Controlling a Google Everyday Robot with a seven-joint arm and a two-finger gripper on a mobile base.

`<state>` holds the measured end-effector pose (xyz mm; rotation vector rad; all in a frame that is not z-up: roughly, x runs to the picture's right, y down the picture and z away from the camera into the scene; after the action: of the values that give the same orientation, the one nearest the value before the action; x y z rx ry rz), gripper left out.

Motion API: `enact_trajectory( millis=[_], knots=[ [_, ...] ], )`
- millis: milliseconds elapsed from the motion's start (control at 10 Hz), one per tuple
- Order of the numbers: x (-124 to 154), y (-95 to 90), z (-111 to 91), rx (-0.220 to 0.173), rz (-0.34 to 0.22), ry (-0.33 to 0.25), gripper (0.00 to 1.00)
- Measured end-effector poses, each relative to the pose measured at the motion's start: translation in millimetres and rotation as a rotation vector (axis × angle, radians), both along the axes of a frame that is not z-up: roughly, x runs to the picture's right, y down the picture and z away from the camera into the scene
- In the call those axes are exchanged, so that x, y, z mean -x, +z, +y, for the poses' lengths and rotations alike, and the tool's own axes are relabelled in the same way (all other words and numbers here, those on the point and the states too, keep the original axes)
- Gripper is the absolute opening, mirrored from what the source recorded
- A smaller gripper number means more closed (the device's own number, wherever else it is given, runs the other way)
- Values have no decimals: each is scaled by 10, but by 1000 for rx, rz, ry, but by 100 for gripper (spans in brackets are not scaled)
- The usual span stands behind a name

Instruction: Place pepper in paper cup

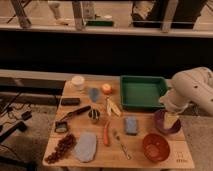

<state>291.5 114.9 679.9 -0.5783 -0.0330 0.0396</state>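
Note:
The pepper (106, 134) is slim and orange-red and lies flat near the middle of the wooden table (175, 156), just below a small dark metal cup (94, 116). The paper cup (78, 82) is short and white and stands upright at the table's far left corner. My white arm (192, 89) comes in from the right. My gripper (170, 120) hangs over a purple bowl (161, 126) at the right edge, far from both the pepper and the cup.
A green tray (142, 92) sits at the back right. A round orange fruit (106, 89), a pale banana-like piece (112, 106), a blue sponge (130, 125), a red bowl (155, 146), a grey cloth (86, 146) and grapes (61, 148) lie around the pepper.

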Motion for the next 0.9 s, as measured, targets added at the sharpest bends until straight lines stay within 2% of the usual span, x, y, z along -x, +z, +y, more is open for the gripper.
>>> enact_trajectory(
  millis=[300,600,700,900],
  knots=[
    [21,-21,12,-11,-63,-25,80],
    [52,-36,7,-59,-127,-67,80],
    [68,-44,12,-85,-159,-105,80],
    [90,-52,21,-107,-203,-145,80]
  ],
)
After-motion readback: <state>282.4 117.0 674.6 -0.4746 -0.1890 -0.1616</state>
